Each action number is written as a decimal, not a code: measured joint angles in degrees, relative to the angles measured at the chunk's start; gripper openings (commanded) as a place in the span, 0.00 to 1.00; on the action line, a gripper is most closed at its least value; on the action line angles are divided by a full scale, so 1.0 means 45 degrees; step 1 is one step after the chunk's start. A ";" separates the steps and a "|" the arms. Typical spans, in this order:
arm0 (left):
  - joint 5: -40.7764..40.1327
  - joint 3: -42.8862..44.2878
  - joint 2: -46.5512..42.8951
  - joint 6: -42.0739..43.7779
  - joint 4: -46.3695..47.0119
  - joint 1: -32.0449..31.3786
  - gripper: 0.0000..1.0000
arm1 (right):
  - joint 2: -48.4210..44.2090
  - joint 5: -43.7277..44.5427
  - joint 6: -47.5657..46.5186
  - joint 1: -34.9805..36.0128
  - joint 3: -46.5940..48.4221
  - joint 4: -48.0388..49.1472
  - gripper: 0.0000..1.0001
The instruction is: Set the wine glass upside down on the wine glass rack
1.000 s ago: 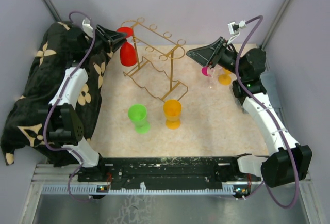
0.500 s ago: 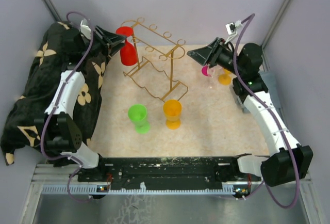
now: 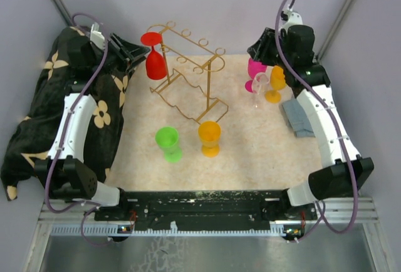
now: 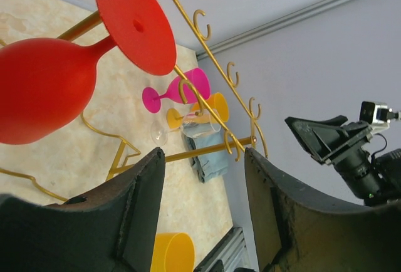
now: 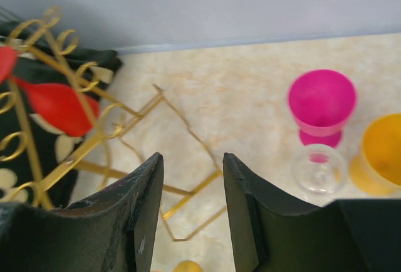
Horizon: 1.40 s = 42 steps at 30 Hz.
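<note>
A red wine glass (image 3: 155, 64) hangs upside down, its foot caught in the loops at the left end of the gold wine glass rack (image 3: 188, 87). My left gripper (image 3: 140, 50) stands open just left of the glass and touches nothing. In the left wrist view the red glass (image 4: 44, 90) lies up and left of the empty left gripper (image 4: 203, 159). My right gripper (image 3: 255, 51) is open and raised above the back right corner. In the right wrist view its gripper (image 5: 193, 159) holds nothing, with the rack (image 5: 94, 140) beyond it.
A pink glass (image 3: 255, 71), a clear glass (image 3: 259, 90) and a small orange glass (image 3: 274, 84) stand at the back right by a blue cloth (image 3: 299, 118). Green (image 3: 168, 141) and orange (image 3: 209, 135) glasses stand before the rack. A black floral cloth (image 3: 37, 121) covers the left.
My left gripper has opened wider and drawn back to the left of the red glass, which stays hanging on the rack. The right arm has lowered and swung back, uncovering the pink glass.
</note>
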 measured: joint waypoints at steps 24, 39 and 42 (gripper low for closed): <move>-0.1044 0.0534 -0.0345 0.1778 -0.1608 0.0078 0.60 | 0.4274 0.5037 -0.2633 -0.0039 0.3157 -0.5202 0.37; -0.1049 0.0617 -0.0355 0.1841 -0.1627 0.0087 0.60 | 0.5032 0.5518 -0.2929 -0.0316 0.2943 -0.5304 0.36; -0.1049 0.0617 -0.0374 0.1841 -0.1627 0.0102 0.60 | 0.5285 0.5508 -0.2929 -0.0471 0.2943 -0.5304 0.36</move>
